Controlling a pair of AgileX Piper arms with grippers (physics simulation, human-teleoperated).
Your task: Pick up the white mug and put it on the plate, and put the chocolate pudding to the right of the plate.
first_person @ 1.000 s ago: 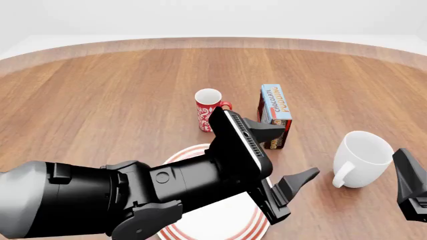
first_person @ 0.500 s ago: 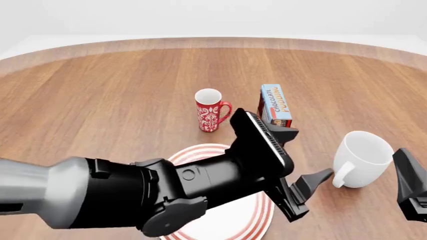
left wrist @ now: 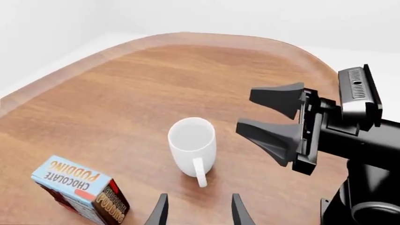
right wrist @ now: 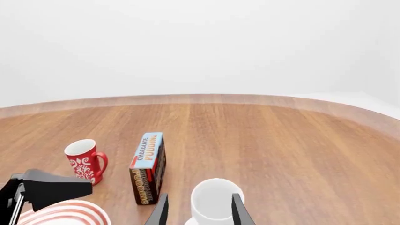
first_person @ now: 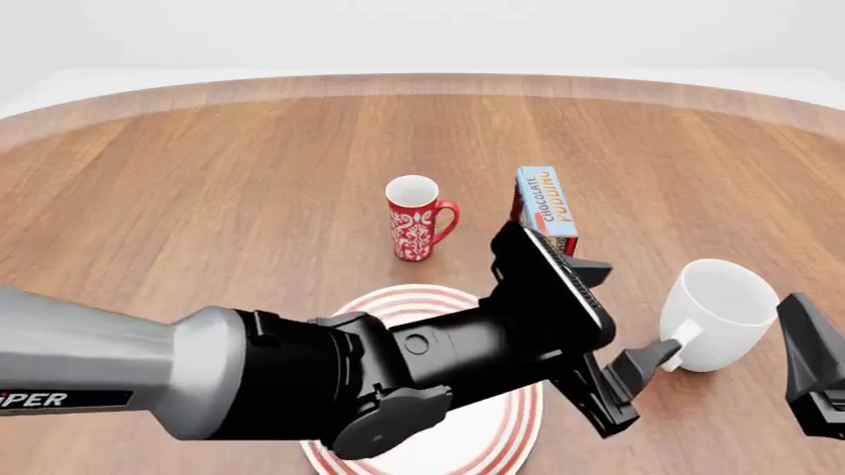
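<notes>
One glossy white ceramic mug (first_person: 719,312) upright and empty on the wooden table (first_person: 198,188) right of one red-ringed plate (first_person: 509,435), one pudding carton (first_person: 545,210), one red mug (first_person: 418,217), left gripper (first_person: 618,332) spread beside its handle, right gripper (right wrist: 197,211) parted.

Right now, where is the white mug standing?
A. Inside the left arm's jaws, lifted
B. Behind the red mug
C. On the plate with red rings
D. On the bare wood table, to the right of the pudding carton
D. In the front view the white mug stands upright on the table, right of the chocolate pudding and off the plate; the left gripper, jaws spread, is not closed on it.
</notes>
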